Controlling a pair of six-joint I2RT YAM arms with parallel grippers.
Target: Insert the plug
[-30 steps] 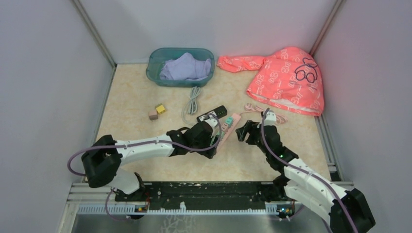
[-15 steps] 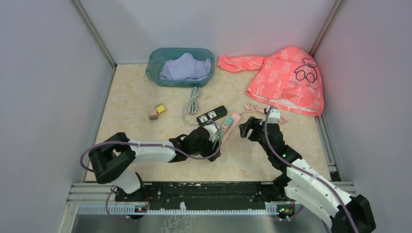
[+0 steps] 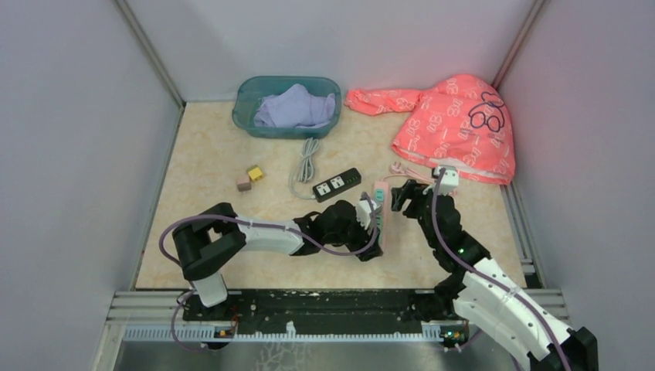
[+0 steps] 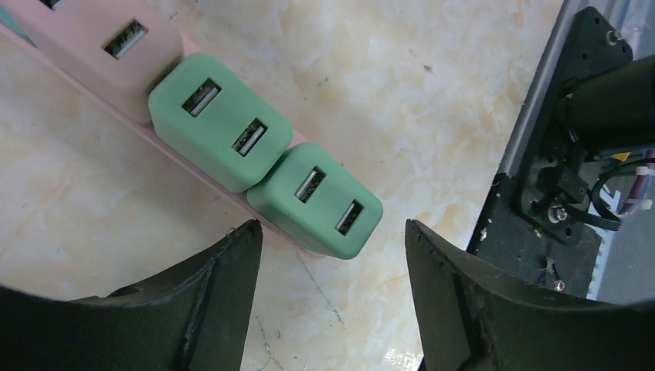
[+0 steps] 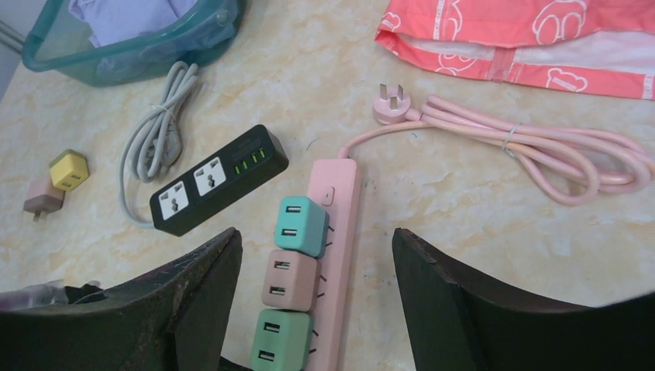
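- left gripper (image 4: 332, 236) – jaws apart, nothing held; low over the near end of the pink power strip (image 5: 340, 232), a green charger (image 4: 315, 199) showing in the gap
- right gripper (image 5: 315, 236) – also spread and empty, hovering above the strip's far end
- the strip lies flat on the tabletop between the two grippers; a row of chargers is plugged into it – teal (image 5: 301, 224), pink (image 5: 290, 280), then green
- the strip's pink plug (image 5: 390, 103) lies loose on the table just past the strip's far end, its cord (image 5: 541, 154) bundled to the right beside it
- black power strip (image 5: 220, 179) lies just left of the pink one, with a coiled grey cable (image 5: 158, 135) behind it
- yellow cube charger (image 5: 69, 170) and a pinkish one (image 5: 42, 199) touch each other, well to the left
- table (image 3: 208, 154): beige marble-pattern top, aluminium rail (image 3: 309, 305) along the near edge
- back of the table: teal basin (image 3: 246, 124) with a lilac cloth (image 3: 297, 107) in it; a coral printed garment (image 3: 456, 124) in the right corner
- plain grey walls (image 3: 77, 116) on three sides, with metal posts in the back corners
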